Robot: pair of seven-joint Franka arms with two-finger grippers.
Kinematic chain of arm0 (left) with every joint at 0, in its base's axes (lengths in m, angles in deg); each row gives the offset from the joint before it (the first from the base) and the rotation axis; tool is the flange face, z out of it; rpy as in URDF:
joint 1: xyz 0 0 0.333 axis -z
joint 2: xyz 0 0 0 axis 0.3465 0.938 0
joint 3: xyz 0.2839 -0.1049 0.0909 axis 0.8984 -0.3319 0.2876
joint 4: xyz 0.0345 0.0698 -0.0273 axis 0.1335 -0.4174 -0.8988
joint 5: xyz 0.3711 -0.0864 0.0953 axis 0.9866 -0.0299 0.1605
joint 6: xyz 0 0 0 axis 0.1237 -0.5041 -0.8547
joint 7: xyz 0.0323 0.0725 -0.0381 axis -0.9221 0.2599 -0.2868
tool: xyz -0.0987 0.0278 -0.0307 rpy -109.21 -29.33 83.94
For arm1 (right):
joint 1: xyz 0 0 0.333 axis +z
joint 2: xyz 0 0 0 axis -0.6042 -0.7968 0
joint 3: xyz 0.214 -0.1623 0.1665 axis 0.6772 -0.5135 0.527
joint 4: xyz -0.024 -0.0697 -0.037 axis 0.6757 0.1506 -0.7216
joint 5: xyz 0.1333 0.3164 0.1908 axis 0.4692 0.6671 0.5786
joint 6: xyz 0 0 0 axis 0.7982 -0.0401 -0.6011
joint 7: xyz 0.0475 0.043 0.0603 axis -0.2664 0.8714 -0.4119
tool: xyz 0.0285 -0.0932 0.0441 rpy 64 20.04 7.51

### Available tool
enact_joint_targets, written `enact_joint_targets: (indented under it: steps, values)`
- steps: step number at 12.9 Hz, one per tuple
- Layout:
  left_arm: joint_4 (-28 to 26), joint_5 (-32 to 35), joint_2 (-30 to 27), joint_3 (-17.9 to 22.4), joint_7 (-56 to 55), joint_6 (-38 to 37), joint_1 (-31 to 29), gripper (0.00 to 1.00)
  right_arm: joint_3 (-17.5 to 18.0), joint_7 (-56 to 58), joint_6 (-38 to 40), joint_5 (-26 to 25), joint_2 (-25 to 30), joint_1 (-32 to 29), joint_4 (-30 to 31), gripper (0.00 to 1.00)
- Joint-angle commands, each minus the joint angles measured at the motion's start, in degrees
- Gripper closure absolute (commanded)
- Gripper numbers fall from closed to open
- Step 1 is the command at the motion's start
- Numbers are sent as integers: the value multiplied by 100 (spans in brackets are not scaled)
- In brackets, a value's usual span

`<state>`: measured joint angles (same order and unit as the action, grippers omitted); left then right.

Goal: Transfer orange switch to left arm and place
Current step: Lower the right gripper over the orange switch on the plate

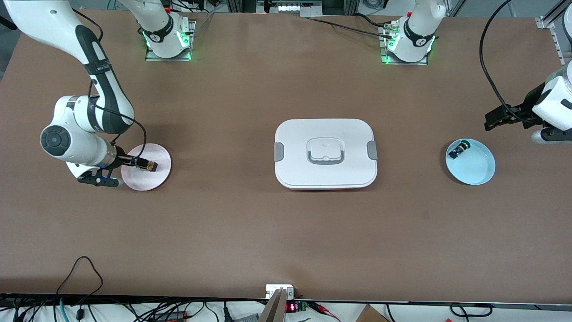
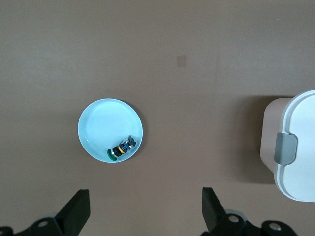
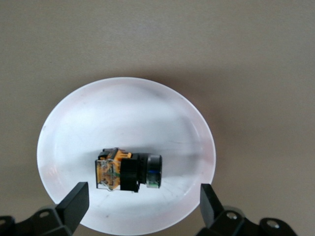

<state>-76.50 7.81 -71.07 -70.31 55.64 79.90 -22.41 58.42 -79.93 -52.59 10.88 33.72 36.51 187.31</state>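
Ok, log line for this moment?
right tool: open over pink plate, small orange-bodied switch unheld | left tool: open, waiting by blue plate | white lidded box: mid-table

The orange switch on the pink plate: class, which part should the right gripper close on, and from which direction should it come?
Probably from straight above. The orange switch lies on its side on the pink plate, and the open right gripper hangs over it. Closing across the boxy black middle, between the orange body and the round end, looks safest: flat faces, and the long axis lies between the fingers.
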Motion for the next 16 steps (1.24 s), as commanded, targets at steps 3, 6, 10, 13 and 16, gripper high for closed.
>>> enact_joint_targets:
  steps: [3,6,10,13,16]
  values:
    - [32,96,25,24,134,46,11,0,22,-108,-289,228,-197,119,-2,0]
    - [32,96,25,24,134,46,11,0,13,-73,-465,167,-338,233,7,0]
    - [32,104,25,24,134,46,2,0,-5,-47,-580,114,-435,216,16,0]
    - [41,96,16,24,134,37,2,0,-5,-46,-518,114,-383,172,7,0]
    - [50,96,-1,24,134,29,2,0,-5,-81,-483,149,-347,180,-2,0]
